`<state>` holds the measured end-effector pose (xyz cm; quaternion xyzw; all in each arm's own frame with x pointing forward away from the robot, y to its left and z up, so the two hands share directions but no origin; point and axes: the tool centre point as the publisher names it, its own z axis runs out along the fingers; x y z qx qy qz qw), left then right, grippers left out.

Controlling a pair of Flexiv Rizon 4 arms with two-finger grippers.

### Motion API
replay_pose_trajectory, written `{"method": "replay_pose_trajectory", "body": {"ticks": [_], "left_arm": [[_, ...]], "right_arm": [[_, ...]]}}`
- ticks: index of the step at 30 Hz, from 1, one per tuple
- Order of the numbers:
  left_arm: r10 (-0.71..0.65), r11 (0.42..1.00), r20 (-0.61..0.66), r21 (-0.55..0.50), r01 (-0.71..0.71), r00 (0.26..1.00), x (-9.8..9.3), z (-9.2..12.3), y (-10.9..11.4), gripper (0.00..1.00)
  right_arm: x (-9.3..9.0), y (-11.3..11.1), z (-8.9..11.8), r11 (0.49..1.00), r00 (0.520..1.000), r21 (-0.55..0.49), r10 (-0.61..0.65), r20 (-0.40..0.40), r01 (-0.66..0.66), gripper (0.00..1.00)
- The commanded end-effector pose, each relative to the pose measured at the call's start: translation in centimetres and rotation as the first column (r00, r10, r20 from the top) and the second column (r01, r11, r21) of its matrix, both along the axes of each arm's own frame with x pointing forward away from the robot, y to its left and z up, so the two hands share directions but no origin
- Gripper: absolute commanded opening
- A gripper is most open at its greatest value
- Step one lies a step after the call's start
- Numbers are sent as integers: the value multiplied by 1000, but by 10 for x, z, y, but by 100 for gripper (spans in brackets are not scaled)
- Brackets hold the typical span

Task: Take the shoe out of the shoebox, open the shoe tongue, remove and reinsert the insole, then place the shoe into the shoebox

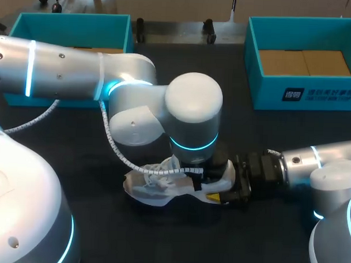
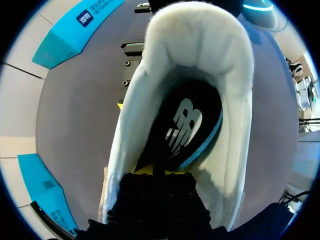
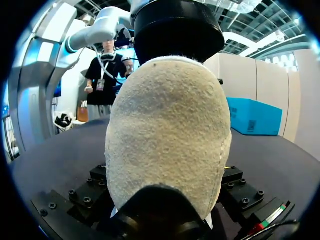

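We are logging the shoe [image 1: 156, 188] lying on the table [image 1: 114, 239], its heel between the right gripper's [image 1: 218, 185] jaws, which we are judging clamped on it. The left gripper [image 2: 152, 172] is sitting inside the shoe, over the insole [image 2: 185, 130]; its jaws are nearly shut.

We are flagging one risk: if the heel clamp slips, the shoe may lift along with the insole.

Both boxes are sitting well apart from the jaws. The right shoebox [image 1: 292, 95] is holding brown cardboard [image 1: 305, 62]. The left arm is mostly hiding the left shoebox's contents.

Dark table [image 1: 269, 241] — shoe [image 1: 162, 191], left shoebox [image 1: 70, 18], right shoebox [image 1: 269, 88] on it.
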<state>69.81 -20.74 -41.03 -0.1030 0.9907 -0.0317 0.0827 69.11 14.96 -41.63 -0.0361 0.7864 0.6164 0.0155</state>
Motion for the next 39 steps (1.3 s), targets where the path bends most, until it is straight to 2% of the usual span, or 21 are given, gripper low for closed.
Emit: {"method": "replay_pose_trajectory", "body": {"ticks": [1, 8, 19, 29, 39], "left_arm": [[-1, 1000, -22, -24, 0, 1000, 15, -3, 5, 0], [-31, 994, -105, -106, 19, 994, 10, 16, 12, 0], [-175, 958, -289, -272, 95, 941, -5, 49, 14, 0], [-201, 930, -296, -358, 86, 934, -15, 68, 16, 0], [-133, 908, -268, -419, 8, 954, -19, 79, 21, 0]], "right_arm": [[-4, 2, 3, 1000, 1000, -3, 2, 1, -2, 0], [-4, 2, 3, 1000, 1000, -3, 2, 1, -2, 0], [-4, 2, 3, 1000, 1000, -3, 2, 1, -2, 0], [-4, 2, 3, 1000, 1000, -3, 2, 1, -2, 0], [-4, 2, 3, 1000, 1000, -3, 2, 1, -2, 0]]}}
